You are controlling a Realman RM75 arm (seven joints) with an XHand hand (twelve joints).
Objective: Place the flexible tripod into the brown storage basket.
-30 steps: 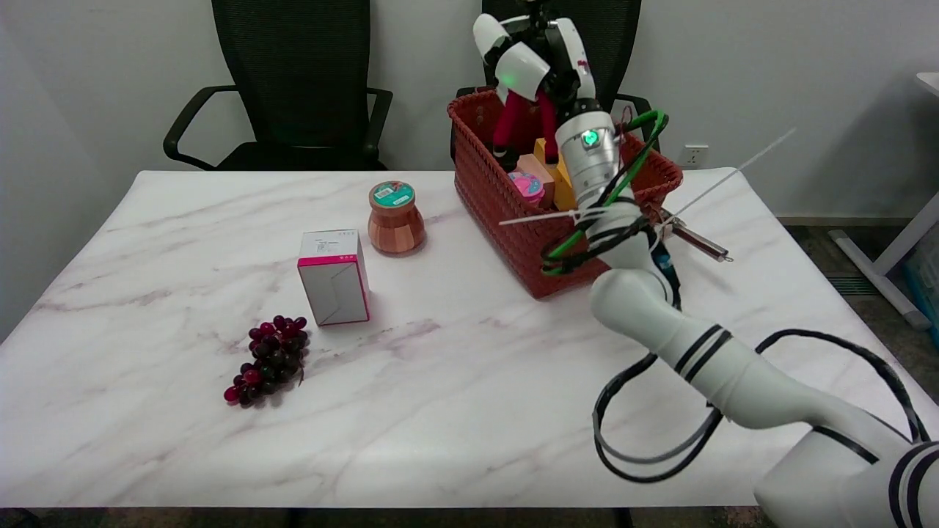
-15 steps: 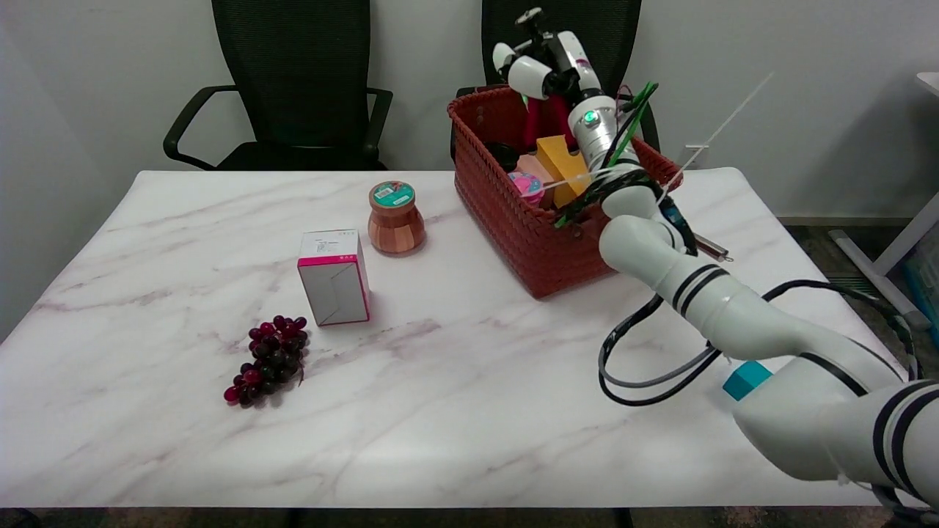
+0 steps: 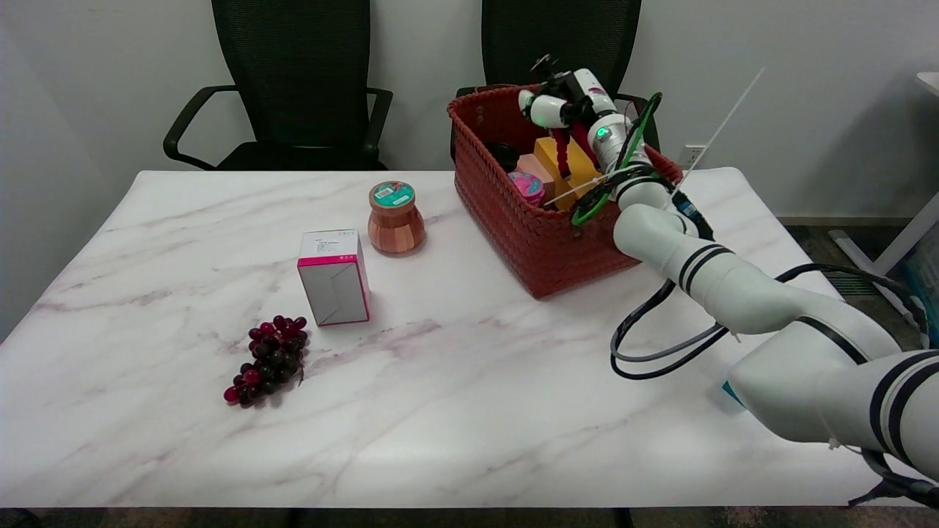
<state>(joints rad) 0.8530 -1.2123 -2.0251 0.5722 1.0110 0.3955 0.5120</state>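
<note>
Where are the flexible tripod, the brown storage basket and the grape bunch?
flexible tripod [image 3: 563, 152], head view, on a red leg.
brown storage basket [image 3: 506, 213], head view, on its near-left woven wall.
grape bunch [image 3: 270, 359], head view, on the cluster's middle.

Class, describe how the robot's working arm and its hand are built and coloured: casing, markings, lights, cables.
The right arm has a glossy white, rounded casing with paired black bands around its segments. Near the wrist a metallic silver section carries a small green light. Black and grey cables loop loosely beside the arm, a green cable runs along the wrist, and white cable ties stick out. The right hand is white with black parts.
</note>
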